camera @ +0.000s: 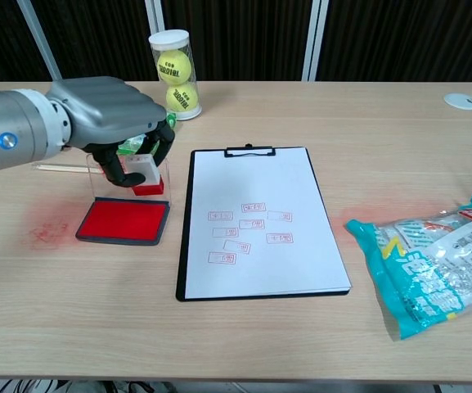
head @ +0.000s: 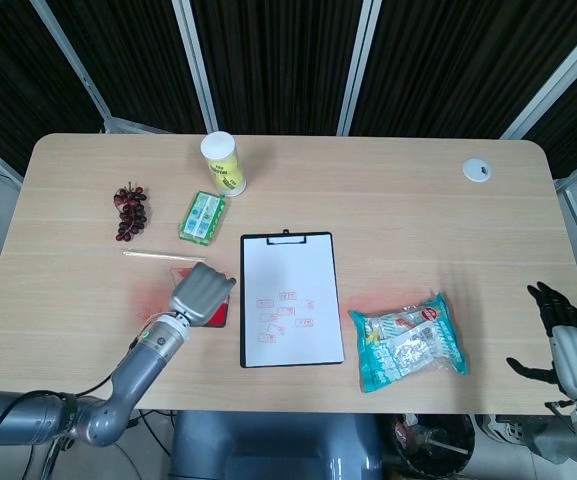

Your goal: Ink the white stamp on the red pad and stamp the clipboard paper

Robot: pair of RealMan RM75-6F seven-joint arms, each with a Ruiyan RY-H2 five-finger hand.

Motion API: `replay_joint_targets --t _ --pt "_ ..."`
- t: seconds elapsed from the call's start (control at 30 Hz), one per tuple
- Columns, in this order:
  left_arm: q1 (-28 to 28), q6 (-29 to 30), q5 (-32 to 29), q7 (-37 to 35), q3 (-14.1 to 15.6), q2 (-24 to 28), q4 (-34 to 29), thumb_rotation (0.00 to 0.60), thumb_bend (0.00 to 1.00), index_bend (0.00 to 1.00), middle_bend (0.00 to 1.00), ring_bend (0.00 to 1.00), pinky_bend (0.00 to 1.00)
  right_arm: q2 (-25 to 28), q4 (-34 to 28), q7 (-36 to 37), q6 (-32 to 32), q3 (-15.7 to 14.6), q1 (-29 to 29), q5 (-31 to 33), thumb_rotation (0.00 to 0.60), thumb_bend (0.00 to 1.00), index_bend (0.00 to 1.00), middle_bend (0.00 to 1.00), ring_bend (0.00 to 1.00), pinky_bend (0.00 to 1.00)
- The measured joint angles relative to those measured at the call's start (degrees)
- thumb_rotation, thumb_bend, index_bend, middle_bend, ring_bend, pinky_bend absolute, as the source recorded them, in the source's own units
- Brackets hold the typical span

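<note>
My left hand (camera: 109, 119) grips the white stamp (camera: 144, 175), whose red inked face points down. It hangs above the far right corner of the red ink pad (camera: 123, 221), clear of the pad. In the head view the left hand (head: 202, 292) covers most of the pad and hides the stamp. The clipboard (camera: 259, 219) lies just right of the pad, its white paper carrying several red stamp marks (camera: 248, 227). The clipboard (head: 290, 298) also shows in the head view. My right hand (head: 560, 342) stays over the table's near right corner, fingers spread, holding nothing.
A tennis ball tube (camera: 173, 74), a green packet (camera: 144, 129), grapes (head: 130, 210) and a thin stick (head: 163, 256) lie behind the pad. A snack bag (camera: 432, 262) sits right of the clipboard. A white disc (camera: 460, 101) is at the far right. Red smudges mark the table.
</note>
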Motion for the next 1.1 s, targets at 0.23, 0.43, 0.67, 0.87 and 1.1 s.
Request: replay_joint_targets --t 0.23,0.43,0.67,0.87,1.1 --pt "-4.0 -0.2 -5.4 3.4 -1.4 -4.5 1.9 0.600 0.49 0.76 0.84 0.97 1.00 0.4 -0.5 1.2 -1.1 0.0 0.2 0.6 0.600 0.20 0.06 0.00 0.00 0.14" --pt "-7.0 0.4 -8.7 5.1 -2.3 -9.3 6.3 0.600 0.50 0.76 0.84 0.97 1.00 0.9 -0.9 2.5 -1.9 0.0 0.4 1.0 0.600 0.20 0.06 0.00 0.00 0.14" --pt "-9.2 1.3 -10.8 5.4 -3.5 -13.5 11.6 0.600 0.50 0.76 0.84 0.97 1.00 1.3 -1.3 4.1 -2.6 0.0 0.5 1.2 0.600 0.20 0.06 0.00 0.00 0.14" --pt "-10.9 0.3 -11.7 4.8 -4.5 -16.3 15.7 0.600 0.50 0.76 0.84 0.97 1.00 1.7 -1.6 5.2 -3.2 0.0 0.6 1.4 0.600 0.20 0.06 0.00 0.00 0.14" --pt "-14.1 -3.1 -14.2 5.2 -5.5 -19.9 21.5 0.600 0.50 0.76 0.83 0.97 1.00 2.2 -1.9 6.4 -3.9 0.0 0.6 1.9 0.600 0.20 0.06 0.00 0.00 0.14"
